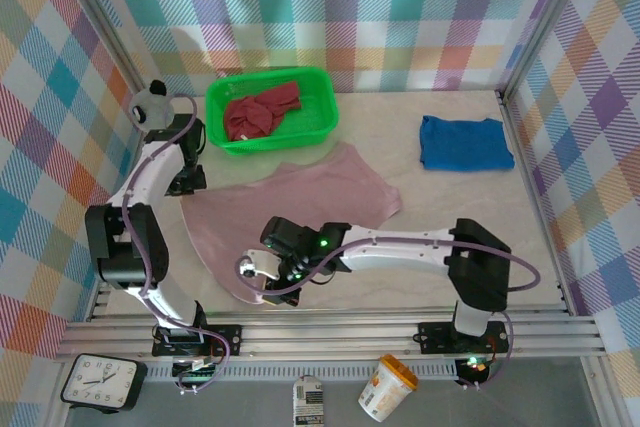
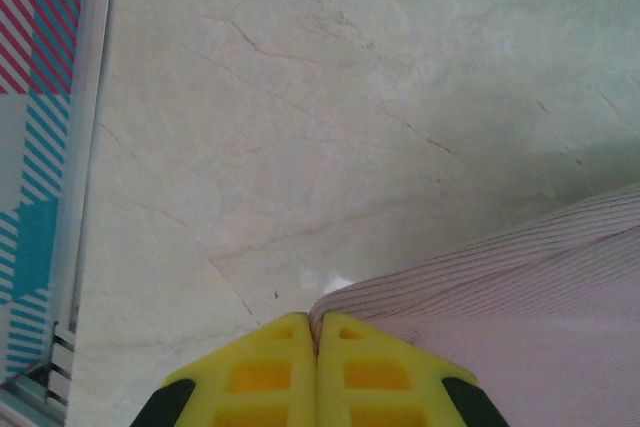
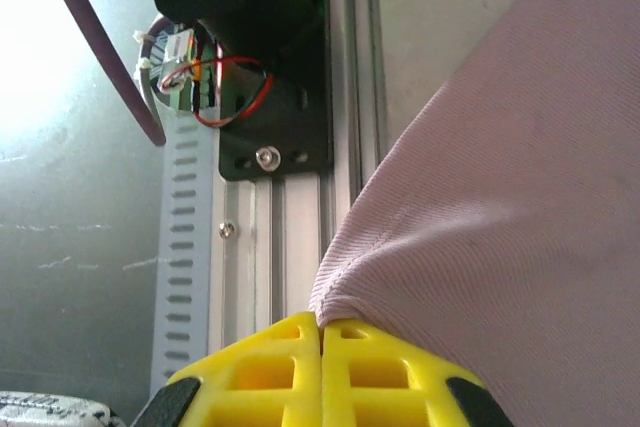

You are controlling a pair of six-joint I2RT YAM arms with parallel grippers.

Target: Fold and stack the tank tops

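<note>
On mauve top (image 1: 300,197): both tools (image 2: 318,332) (image 3: 321,332) clenched

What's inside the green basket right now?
A crumpled dark red tank top lies in the green basket. Anything beneath the cloth on the basket floor is covered and cannot be seen.

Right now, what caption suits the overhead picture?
Left pincer and right pincer pinch the mauve top; blue top lies folded.
</note>
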